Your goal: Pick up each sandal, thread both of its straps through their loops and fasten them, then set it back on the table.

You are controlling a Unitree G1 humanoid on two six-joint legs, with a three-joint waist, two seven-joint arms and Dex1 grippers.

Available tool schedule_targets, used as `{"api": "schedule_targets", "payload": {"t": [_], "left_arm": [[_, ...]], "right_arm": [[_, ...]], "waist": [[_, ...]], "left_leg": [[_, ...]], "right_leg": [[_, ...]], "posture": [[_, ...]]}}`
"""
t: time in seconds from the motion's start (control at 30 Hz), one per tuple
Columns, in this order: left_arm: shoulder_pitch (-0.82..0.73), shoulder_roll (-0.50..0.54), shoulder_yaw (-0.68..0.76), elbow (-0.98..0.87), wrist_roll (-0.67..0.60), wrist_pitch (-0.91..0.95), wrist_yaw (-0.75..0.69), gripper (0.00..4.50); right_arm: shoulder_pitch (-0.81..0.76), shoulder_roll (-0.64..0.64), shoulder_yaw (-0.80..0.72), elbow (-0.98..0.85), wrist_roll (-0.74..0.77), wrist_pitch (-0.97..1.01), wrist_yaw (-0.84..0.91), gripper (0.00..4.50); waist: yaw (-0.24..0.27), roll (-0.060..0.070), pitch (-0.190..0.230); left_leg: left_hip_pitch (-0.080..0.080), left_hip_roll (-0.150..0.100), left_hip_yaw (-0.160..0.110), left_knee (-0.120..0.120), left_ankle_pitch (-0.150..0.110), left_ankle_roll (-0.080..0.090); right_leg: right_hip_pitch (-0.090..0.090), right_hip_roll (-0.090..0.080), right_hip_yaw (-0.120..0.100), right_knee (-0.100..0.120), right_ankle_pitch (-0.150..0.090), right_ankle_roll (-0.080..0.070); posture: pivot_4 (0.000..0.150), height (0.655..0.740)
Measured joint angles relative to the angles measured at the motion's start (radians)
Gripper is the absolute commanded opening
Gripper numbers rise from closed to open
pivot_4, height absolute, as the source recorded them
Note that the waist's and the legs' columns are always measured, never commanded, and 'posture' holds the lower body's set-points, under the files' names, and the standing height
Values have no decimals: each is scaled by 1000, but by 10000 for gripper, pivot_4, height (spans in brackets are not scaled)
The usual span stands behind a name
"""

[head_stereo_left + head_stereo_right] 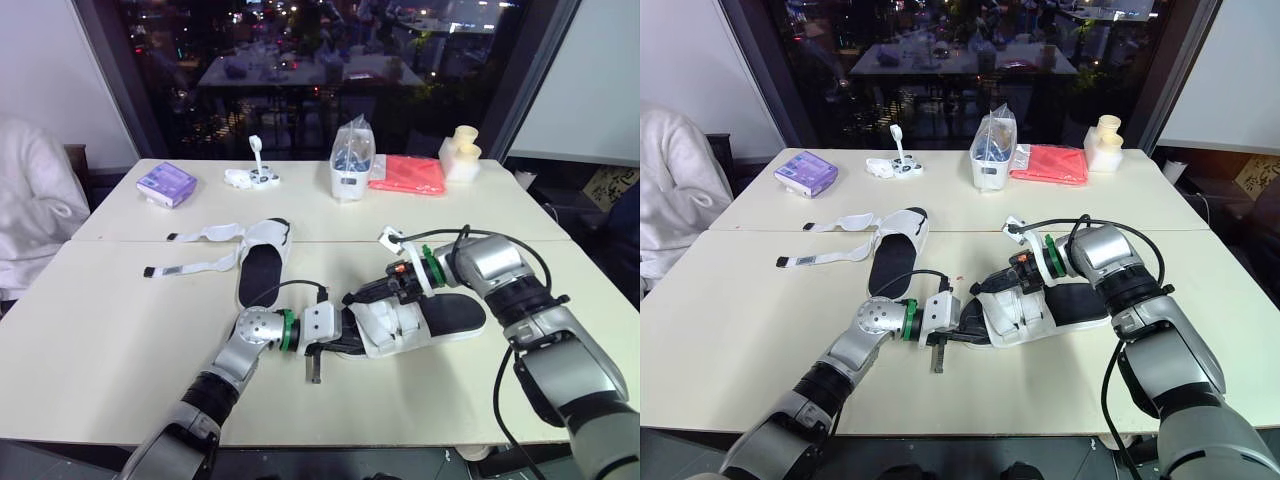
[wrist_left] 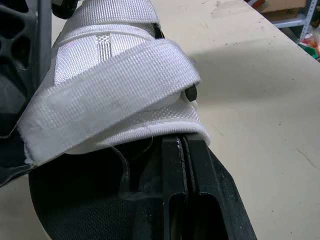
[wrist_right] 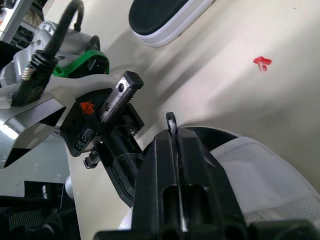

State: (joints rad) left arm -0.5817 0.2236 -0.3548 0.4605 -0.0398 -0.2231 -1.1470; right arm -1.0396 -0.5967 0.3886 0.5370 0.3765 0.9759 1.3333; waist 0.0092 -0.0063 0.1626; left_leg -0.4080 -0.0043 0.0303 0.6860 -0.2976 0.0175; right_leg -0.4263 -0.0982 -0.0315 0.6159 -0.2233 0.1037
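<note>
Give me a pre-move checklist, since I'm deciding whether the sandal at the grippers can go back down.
1. Near sandal: its straps wrapped across the upper: ok.
2. Those straps pressed fully shut: cannot tell.
3. Left gripper shut at the toe end: ok.
4. Right gripper shut; what it pinches: cannot tell.
5. Bare table nearby for set-down: ok.
6. Far sandal: its loose straps lie unthreaded: not ok.

Even indoor light brightens the table, shadows soft beneath things, the window dark with reflections.
</note>
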Motion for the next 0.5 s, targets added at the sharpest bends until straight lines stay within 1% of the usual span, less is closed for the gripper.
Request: {"api": "schedule_targets", "payload": {"t": [0.13, 0.2, 0.4, 0.5], "left_arm": [[0, -1, 0, 0, 0, 0, 0, 0], [-1, -2, -1, 0, 0, 0, 1, 0], [-7, 2, -5, 12, 2, -8, -1, 0], [-16, 5, -6, 30, 6, -28, -8, 0]], "right_arm": [[-1, 0, -8, -15, -4, 6, 9, 284], [2, -12, -22, -59, 1, 23, 8, 284], [51, -88, -152, -374, 121, 203, -22, 284], [90, -90, -195, -472, 169, 279, -70, 284]], "waist": [[0, 0, 0], [0, 0, 0], [2, 0, 0], [-3, 1, 0]], "left_leg": [[0, 0, 0, 0, 0, 0], [0, 0, 0, 0, 0, 0], [0, 0, 0, 0, 0, 0], [0, 0, 0, 0, 0, 0]], "right_leg": [[0, 0, 0, 0, 0, 0], [0, 0, 0, 0, 0, 0], [-1, -2, 0, 0, 0, 0], [-1, -4, 0, 0, 0, -1]], "posture": [[1500, 7400], [1500, 7400], [1500, 7400], [1500, 7400]]}}
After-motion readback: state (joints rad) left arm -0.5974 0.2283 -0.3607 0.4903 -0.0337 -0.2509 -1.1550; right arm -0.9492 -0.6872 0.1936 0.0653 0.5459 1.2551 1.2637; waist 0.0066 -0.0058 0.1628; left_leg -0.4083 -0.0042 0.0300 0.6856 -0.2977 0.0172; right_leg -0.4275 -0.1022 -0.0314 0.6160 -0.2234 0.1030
